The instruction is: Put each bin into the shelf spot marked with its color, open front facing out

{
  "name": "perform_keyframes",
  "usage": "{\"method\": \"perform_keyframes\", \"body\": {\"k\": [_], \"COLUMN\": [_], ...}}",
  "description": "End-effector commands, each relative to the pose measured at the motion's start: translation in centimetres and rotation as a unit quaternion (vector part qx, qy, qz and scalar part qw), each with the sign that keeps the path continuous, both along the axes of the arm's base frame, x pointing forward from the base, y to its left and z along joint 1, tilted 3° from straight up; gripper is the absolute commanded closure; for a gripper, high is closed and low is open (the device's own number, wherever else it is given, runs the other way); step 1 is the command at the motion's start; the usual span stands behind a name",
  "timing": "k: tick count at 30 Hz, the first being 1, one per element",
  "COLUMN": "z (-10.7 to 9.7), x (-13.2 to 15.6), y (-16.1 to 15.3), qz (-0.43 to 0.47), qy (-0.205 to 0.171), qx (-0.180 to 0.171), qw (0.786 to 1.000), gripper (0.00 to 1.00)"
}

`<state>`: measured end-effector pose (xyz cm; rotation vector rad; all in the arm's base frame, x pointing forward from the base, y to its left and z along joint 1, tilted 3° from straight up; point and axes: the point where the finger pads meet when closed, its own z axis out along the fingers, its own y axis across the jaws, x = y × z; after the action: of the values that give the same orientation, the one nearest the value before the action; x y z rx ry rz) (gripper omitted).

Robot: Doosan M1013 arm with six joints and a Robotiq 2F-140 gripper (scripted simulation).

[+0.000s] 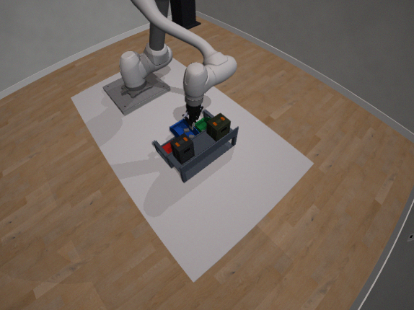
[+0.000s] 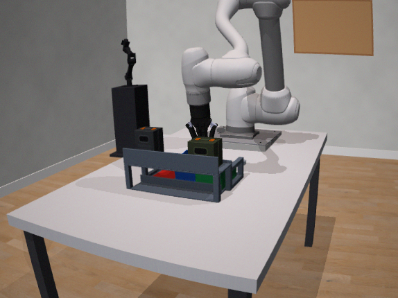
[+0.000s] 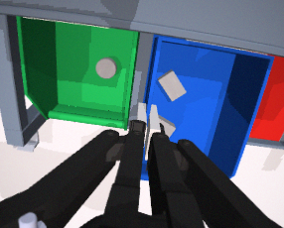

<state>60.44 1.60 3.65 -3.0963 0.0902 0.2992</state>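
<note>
The blue bin [image 1: 178, 126] [image 3: 199, 106] lies with its far end at the edge of the shelf's upper board and its near end sticking out over the table. Two grey blocks are in it, one [image 3: 172, 85] near the middle and one partly behind the fingers. My gripper [image 1: 192, 125] [image 3: 145, 115] is shut on the blue bin's thin side wall; the exterior view hides the fingertips. The green bin [image 1: 202, 125] [image 3: 79, 81] sits in the shelf's end spot, holding a grey round part [image 3: 106, 67]. A flat red area [image 1: 166, 147] [image 3: 270, 99] shows in the other end spot.
The grey shelf [image 1: 209, 156] [image 2: 170, 159] has end posts and a low upper board. On it stand a dark box [image 1: 182, 149] [image 2: 143, 145] and an olive box [image 1: 218, 127] [image 2: 205, 149]. A grey strip of the shelf's floor shows between the green and blue bins.
</note>
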Motion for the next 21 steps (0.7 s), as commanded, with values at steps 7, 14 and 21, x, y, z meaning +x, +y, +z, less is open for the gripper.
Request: {"method": "perform_keyframes", "body": {"k": [7,14,21], "z": [0.01,-0.06,-0.13], "x": [0.0,-0.05,-0.11], "y": [0.0,0.01,0.01], "qz": [0.0,0.0,0.0], "qy": [-0.001,-0.005,-0.011], "qx": [0.0,0.0,-0.001], "qw": [1.0,1.0,1.0], "gripper": [0.9,0.9,0.9]}}
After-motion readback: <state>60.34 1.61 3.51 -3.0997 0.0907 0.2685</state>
